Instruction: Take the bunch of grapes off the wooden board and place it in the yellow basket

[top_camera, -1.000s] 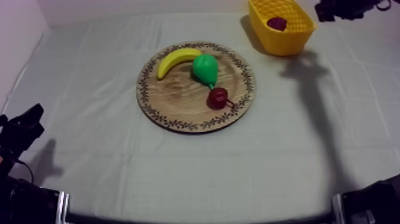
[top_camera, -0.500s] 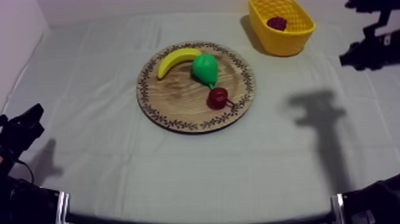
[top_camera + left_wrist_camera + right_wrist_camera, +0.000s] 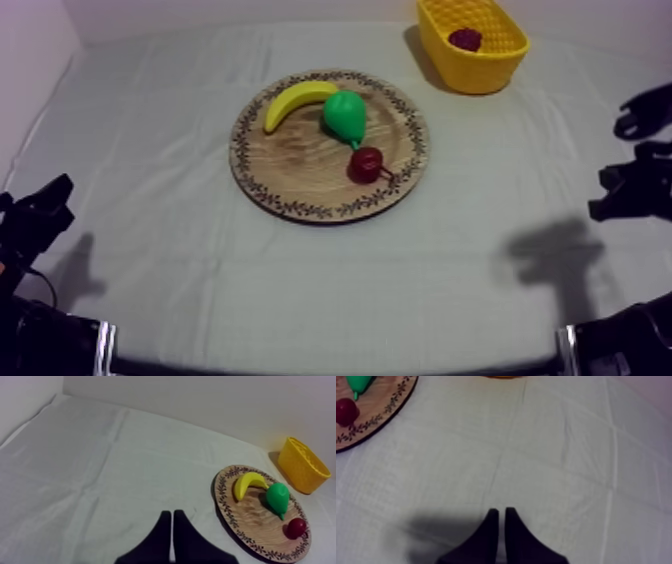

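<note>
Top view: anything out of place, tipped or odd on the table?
Nothing stands out. The banana, pear and small red fruit lie on the wooden board, none over its rim. The bunch of grapes sits inside the yellow basket, which stands upright. The cloth shows fold creases, no stains.

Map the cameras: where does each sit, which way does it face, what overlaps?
Top view: overhead, slanting down on the wooden board and yellow basket; left arm and right arm at the side edges.
Left wrist view: on the left arm, facing across the cloth toward board and basket; shut left hand near.
Right wrist view: on the right arm, facing down at the cloth beside the board; shut right hand near.
Shared: all three show the board and small red fruit.
</note>
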Action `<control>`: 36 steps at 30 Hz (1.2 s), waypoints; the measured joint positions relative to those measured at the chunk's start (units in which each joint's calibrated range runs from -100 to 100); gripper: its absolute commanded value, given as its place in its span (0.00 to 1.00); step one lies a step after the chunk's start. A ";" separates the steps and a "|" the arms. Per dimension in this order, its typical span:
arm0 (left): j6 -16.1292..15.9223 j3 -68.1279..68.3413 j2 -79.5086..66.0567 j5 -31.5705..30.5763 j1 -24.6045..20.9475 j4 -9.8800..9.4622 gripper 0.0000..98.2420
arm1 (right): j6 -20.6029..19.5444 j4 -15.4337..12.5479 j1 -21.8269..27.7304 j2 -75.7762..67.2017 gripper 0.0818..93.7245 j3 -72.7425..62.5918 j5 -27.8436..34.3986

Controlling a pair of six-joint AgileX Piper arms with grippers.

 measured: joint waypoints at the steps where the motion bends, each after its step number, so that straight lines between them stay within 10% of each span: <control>1: 0.00 0.00 0.00 0.00 0.00 0.00 0.00 | 0.23 -0.61 0.17 -2.16 0.01 1.52 0.00; 17: 0.00 0.00 0.00 0.00 0.00 0.00 0.00 | 2.94 -2.98 0.58 -32.31 0.00 14.97 2.82; 36: 0.06 0.00 0.00 0.00 0.00 0.00 0.00 | -6.80 -2.41 0.67 -36.98 0.00 16.61 0.48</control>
